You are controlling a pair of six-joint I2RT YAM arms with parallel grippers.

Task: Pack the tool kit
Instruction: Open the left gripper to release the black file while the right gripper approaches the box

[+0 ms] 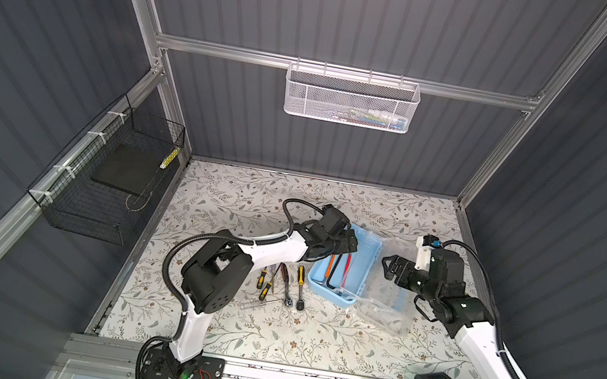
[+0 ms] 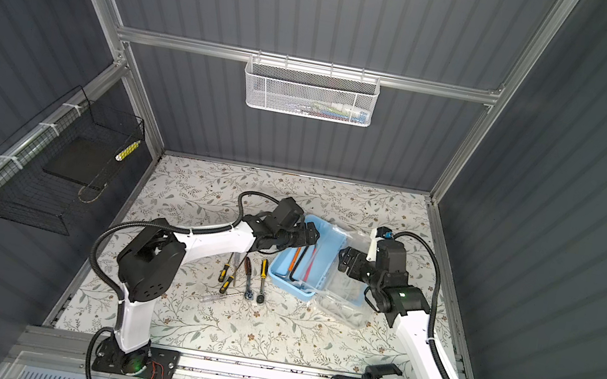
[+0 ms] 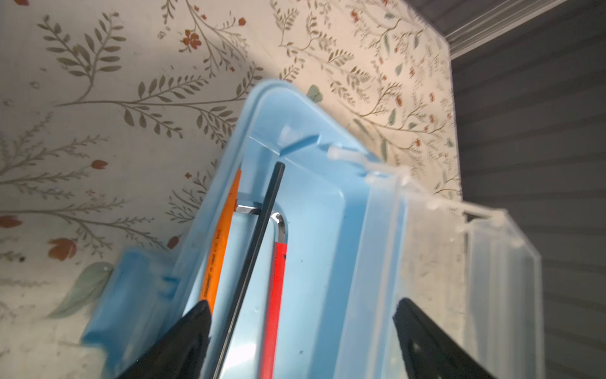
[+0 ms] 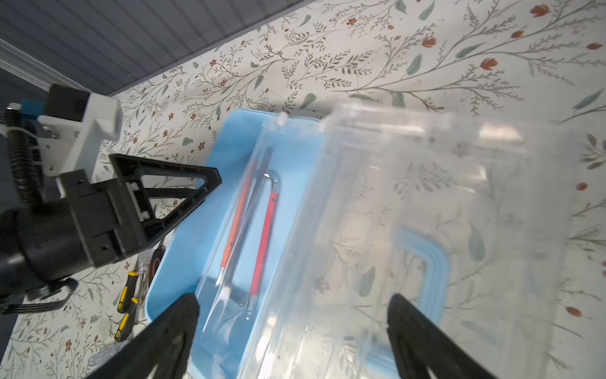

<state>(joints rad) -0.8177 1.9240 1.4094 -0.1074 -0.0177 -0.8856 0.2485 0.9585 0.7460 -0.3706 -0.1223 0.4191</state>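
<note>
Nearest, yellow-black screwdrivers [image 1: 261, 278] + steel ratchets [image 1: 288, 302] loose on tbl [image 1: 309, 339]; next light blue rectangular plastic box [image 1: 362, 264] w/ orange, black, red hex keys [image 3: 252, 242] inside, clear lid [image 1: 386, 298] flipped open; L gripper [image 3: 301, 311] spread wide over box, R gripper [image 4: 294, 303] spread wide over lid, both empty.

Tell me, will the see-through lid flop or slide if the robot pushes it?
Probably it swings rather than slides: the clear lid looks hinged to the blue box along one edge. It looks like thin, stiff plastic, so it is likely light and not floppy. Its smooth, shiny surface may be slippery to grip.
</note>
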